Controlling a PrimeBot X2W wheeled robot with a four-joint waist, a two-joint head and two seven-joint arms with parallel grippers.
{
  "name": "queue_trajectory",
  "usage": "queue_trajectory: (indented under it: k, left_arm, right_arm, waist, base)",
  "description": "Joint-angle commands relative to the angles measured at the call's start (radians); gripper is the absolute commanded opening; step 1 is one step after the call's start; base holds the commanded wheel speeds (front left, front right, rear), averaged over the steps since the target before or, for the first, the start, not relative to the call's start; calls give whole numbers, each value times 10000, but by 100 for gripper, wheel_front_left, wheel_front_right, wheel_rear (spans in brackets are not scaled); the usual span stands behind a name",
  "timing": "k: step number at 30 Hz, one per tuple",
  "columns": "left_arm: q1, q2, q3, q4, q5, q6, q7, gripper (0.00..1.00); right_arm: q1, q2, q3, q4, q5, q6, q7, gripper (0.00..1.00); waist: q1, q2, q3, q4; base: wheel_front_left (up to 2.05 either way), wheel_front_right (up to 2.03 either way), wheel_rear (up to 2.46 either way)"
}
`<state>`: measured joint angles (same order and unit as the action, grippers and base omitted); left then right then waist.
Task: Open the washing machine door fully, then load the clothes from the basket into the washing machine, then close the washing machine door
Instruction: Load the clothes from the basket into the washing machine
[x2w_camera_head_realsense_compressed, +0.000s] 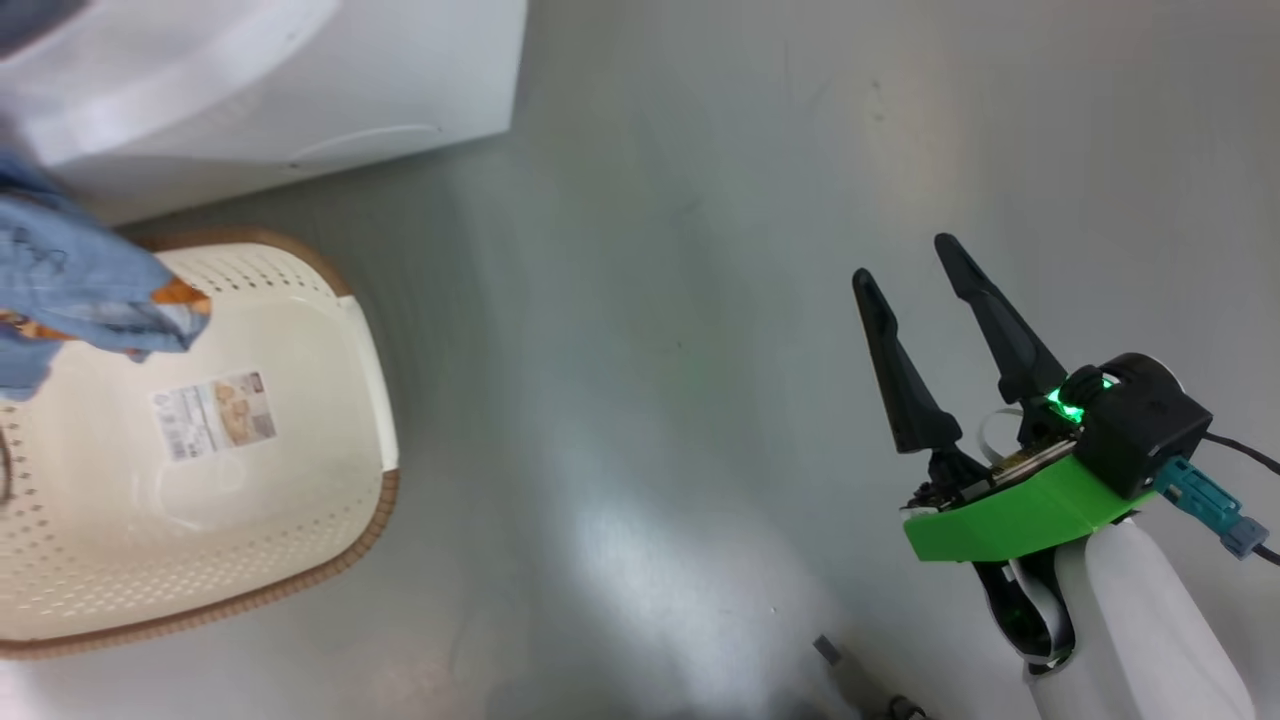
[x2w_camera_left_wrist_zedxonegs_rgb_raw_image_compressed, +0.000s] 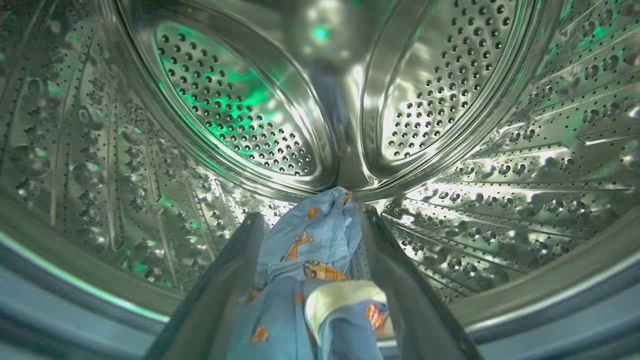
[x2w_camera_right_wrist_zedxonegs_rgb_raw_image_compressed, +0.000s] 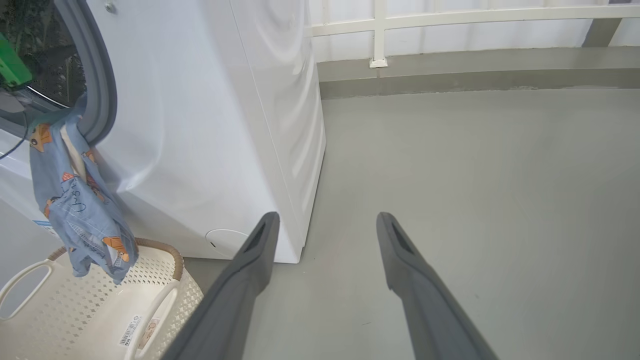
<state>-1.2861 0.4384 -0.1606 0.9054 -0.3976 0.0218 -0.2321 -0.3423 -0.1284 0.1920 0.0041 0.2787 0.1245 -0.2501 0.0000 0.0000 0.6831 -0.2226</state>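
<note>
My left end effector (x2w_camera_left_wrist_zedxonegs_rgb_raw_image_compressed: 311, 215) has its fingers spread, with the clothes (x2w_camera_left_wrist_zedxonegs_rgb_raw_image_compressed: 300, 250) lying between them, and the steel drum (x2w_camera_left_wrist_zedxonegs_rgb_raw_image_compressed: 225, 100) curves beyond. My right end effector (x2w_camera_right_wrist_zedxonegs_rgb_raw_image_compressed: 327, 217) is spread too, empty above the floor (x2w_camera_right_wrist_zedxonegs_rgb_raw_image_compressed: 475, 165). To its left sits the basket (x2w_camera_right_wrist_zedxonegs_rgb_raw_image_compressed: 172, 252), and above that the clothes' other end hangs from the mouth of the washing machine (x2w_camera_right_wrist_zedxonegs_rgb_raw_image_compressed: 200, 125).

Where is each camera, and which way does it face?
Head view: on the head, looking down at the floor, the basket and the washing machine; right gripper at lower right.
Left wrist view: on the left wrist, facing into the drum; left gripper, open, straddling the clothes.
Right wrist view: on the right wrist, facing the floor beside the washing machine; right gripper at bottom.
Shared: head and right wrist views both show the basket with clothes hanging over it.
</note>
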Motion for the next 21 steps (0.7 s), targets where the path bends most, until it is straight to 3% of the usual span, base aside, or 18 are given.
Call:
queue_trajectory:
  k: [1,10,21]
  left_arm:
    - [739,438,199,-602,-54,116,-152,100]
    - [4062,72,594,-3137,-234,695,-285,100]
    - [9084,-828,484,-7846,-6,2125,-293,100]
  right_arm:
    - [528,7,106,-159,-110,62,-116,100]
    - [861,-5,-66,-160,-366,62,-19,100]
    - [1308,34,-331,-132,-659,62,157,100]
  waist:
    - [0,0,-471,313]
    - [0,0,-1271,654]
    - [0,0,-2312,1200]
  base:
    - [0,0,0]
    - [0,0,0]
    - [0,0,0]
